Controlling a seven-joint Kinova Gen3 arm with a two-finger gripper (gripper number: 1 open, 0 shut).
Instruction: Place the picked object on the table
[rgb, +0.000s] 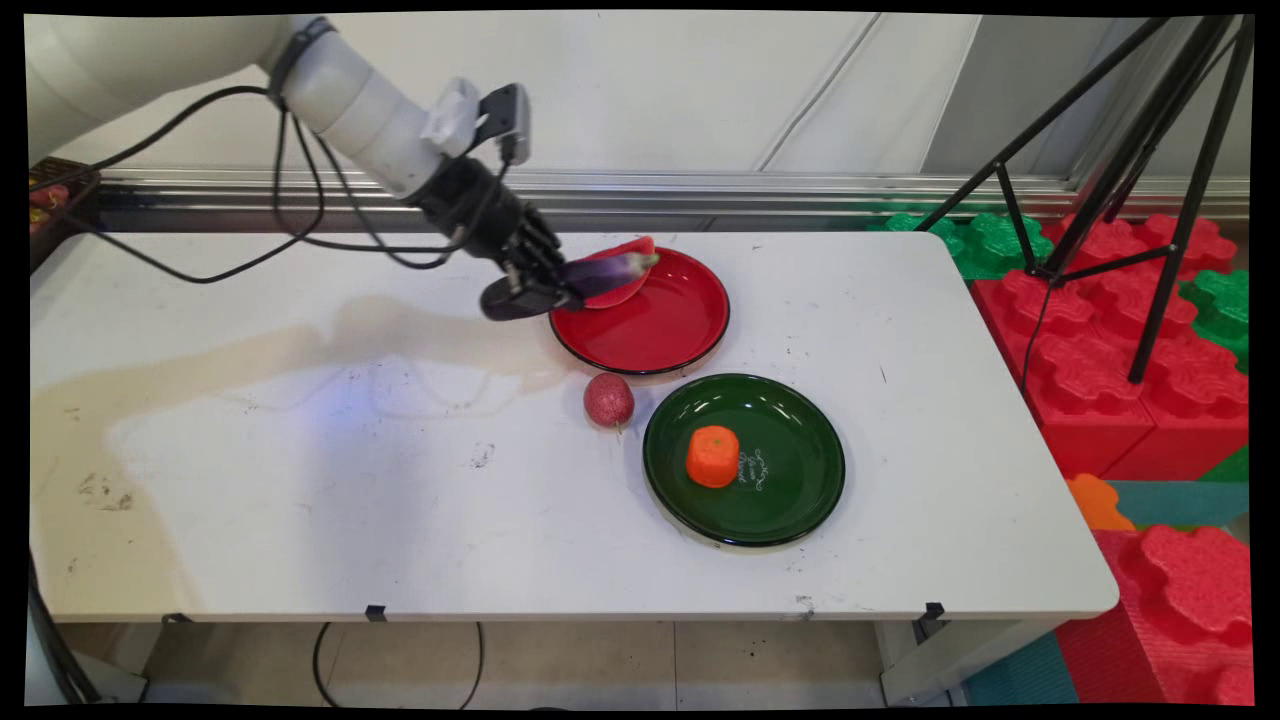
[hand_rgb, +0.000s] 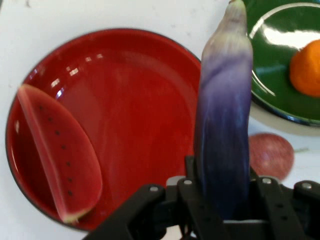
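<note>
My gripper (rgb: 560, 290) (hand_rgb: 222, 200) is shut on a purple eggplant (rgb: 610, 271) (hand_rgb: 223, 125), which it holds in the air over the left rim of the red plate (rgb: 670, 325) (hand_rgb: 135, 100). The eggplant's pale tip points right, across the plate. A watermelon slice (rgb: 625, 290) (hand_rgb: 57, 150) lies on the far left part of that plate, partly behind the eggplant in the main view. A reddish round fruit (rgb: 609, 400) (hand_rgb: 272, 155) rests on the table just in front of the red plate.
A green plate (rgb: 790, 500) (hand_rgb: 272, 45) with an orange chunk (rgb: 713, 456) (hand_rgb: 306, 67) on it stands to the front right of the red plate. Black cables hang from the arm over the table's left. A tripod and foam blocks stand off the right edge.
</note>
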